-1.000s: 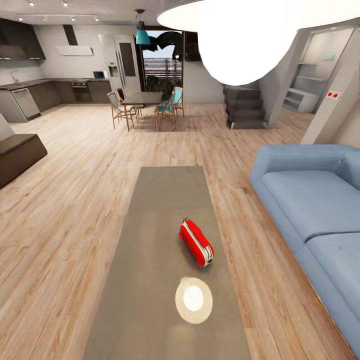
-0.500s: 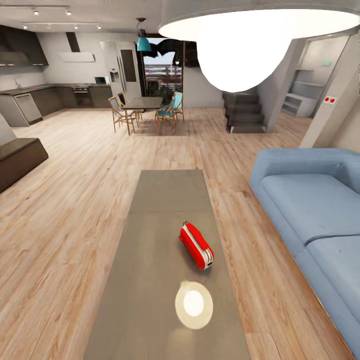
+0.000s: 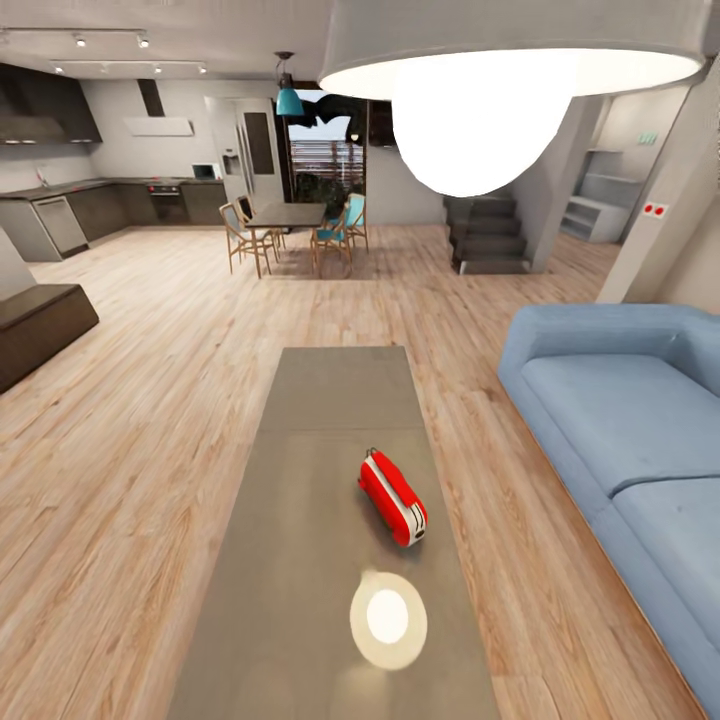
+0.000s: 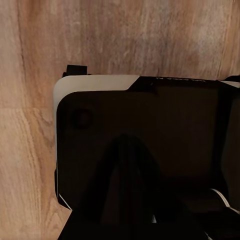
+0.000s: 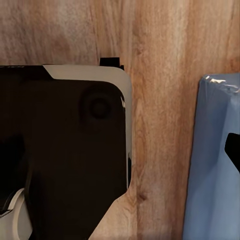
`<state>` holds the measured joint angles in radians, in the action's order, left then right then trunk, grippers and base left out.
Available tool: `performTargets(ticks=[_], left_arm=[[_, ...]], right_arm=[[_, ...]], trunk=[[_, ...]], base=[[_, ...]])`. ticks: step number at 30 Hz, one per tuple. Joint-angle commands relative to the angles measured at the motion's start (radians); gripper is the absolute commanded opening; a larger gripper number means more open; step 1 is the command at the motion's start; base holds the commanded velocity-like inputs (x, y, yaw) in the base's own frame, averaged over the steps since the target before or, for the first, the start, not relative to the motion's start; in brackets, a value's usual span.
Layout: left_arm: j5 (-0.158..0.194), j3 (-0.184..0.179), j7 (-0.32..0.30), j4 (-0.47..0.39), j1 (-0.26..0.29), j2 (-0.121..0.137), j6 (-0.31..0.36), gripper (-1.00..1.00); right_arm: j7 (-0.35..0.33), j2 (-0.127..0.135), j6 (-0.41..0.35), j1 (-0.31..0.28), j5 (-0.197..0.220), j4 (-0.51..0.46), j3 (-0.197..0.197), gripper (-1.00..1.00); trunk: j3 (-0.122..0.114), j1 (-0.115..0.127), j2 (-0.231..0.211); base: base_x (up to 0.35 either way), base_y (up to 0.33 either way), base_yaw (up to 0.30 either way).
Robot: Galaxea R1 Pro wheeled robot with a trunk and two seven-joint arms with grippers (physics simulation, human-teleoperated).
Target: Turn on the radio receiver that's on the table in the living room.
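Note:
The red radio receiver [image 3: 393,497] lies on its side, slanted, right of the middle of the long grey table [image 3: 300,560], just this side of the seam across the top. Its white band and thin wire handle face up. The table runs away from me in the head view, with the living room's plank floor [image 3: 150,420] around it. A dim dark shape in the left wrist view [image 4: 125,195] and a black tip at the edge of the right wrist view [image 5: 233,150] may be fingers. I cannot make out how they stand.
A light blue sofa [image 3: 620,420] runs along the table's right side, also seen in the right wrist view [image 5: 212,160]. The white dome lamp [image 3: 480,110] hangs overhead, its glare [image 3: 388,618] on the tabletop. My dark base [image 4: 140,150] sits over floor planks. A dining table [image 3: 290,215] and stairs [image 3: 487,235] stand far back.
The whole head view has shifted: the room sits a little lower in the picture and more ceiling shows. The radio keeps its place on the table.

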<state>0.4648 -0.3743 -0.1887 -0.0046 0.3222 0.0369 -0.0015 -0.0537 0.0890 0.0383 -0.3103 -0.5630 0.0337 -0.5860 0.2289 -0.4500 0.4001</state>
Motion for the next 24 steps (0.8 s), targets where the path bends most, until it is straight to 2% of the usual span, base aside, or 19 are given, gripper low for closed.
performTargets(ticks=[1, 20, 24], left_arm=[[0.0, 0.0, 0.0, 0.0, 0.0, 0.0, 0.0, -1.0], [0.0, 0.0, 0.0, 0.0, 0.0, -0.001, 0.0, -1.0], [0.0, 0.0, 0.0, 0.001, -0.002, -0.01, 0.001, -1.0]], right_arm=[[0.0, 0.0, 0.0, 0.0, 0.0, 0.0, 0.0, 1.0], [0.0, 0.0, 0.0, 0.0, 0.0, 0.0, 0.0, 1.0], [0.0, 0.0, 0.0, 0.0, 0.0, 0.0, 0.0, 1.0]], trunk=[[-0.002, 0.0, 0.0], [-0.032, 0.0, 0.0], [-0.038, 0.0, 0.0]], base=[[0.0, 0.0, 0.0], [0.0, 0.0, 0.0], [0.0, 0.0, 0.0]])
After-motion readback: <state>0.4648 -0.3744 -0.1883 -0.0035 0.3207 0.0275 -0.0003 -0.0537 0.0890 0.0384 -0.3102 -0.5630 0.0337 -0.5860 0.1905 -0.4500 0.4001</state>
